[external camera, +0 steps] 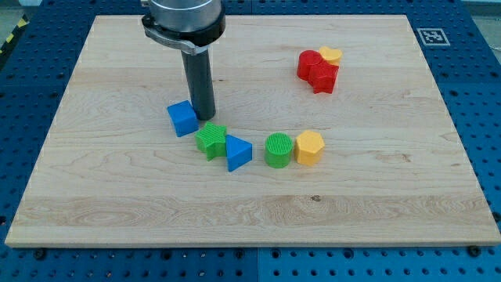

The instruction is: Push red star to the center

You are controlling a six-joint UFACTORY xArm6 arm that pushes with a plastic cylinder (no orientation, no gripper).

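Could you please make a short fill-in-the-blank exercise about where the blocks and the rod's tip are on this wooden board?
1. My tip stands just right of the ____ cube.
2. The yellow heart touches the ____ star near the view's top right.
3. The green cylinder sits beside the ____ hexagonal block.
4. The blue triangle touches the ____ star.

Missing words: blue; red; yellow; green
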